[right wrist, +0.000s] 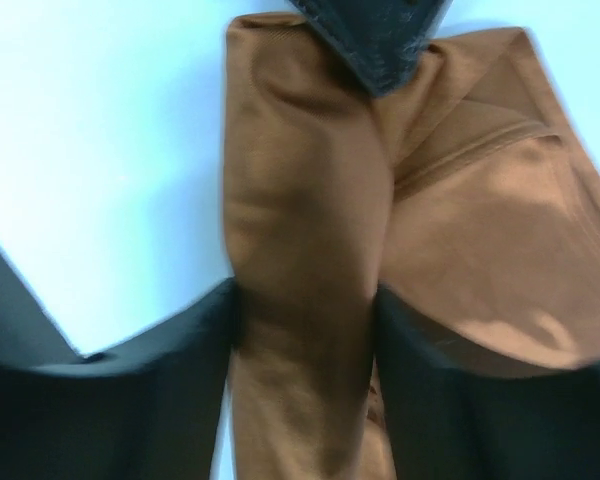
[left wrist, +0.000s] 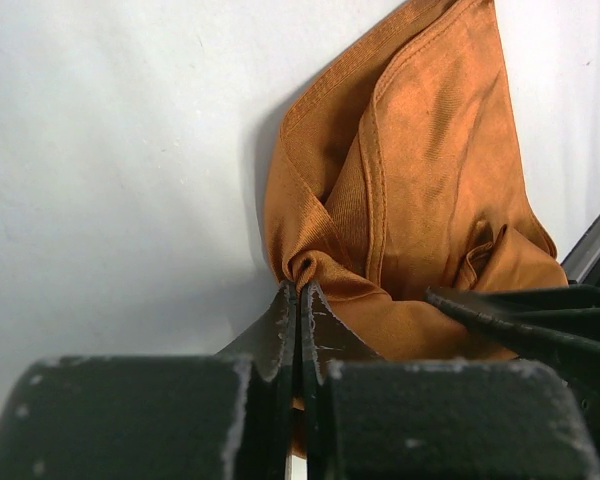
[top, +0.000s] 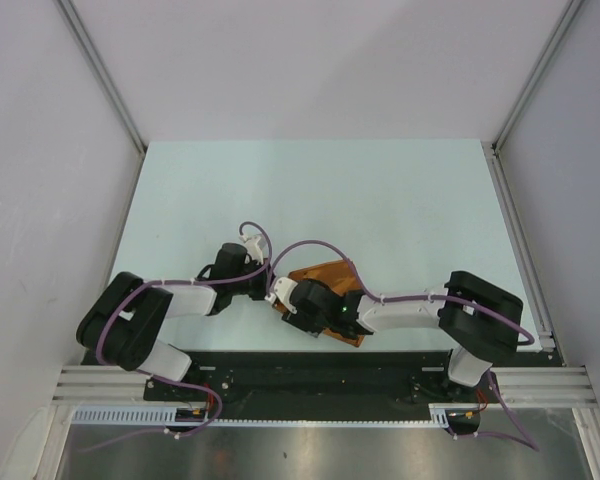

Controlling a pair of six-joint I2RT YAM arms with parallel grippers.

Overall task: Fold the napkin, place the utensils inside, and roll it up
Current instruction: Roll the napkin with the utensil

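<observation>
The rust-orange napkin lies bunched and partly rolled near the table's front edge. In the left wrist view the napkin shows folded layers with hemmed edges. My left gripper is shut on a small pinch of cloth at the roll's end; in the top view it sits at the napkin's left end. My right gripper is closing around a thick rolled part of the napkin; in the top view it is just right of the left one. The utensils are hidden.
The pale table stretches behind the napkin to grey side walls. The black base rail runs right in front of the napkin. The right gripper's fingers cross the left wrist view; the left gripper's tip shows in the right wrist view.
</observation>
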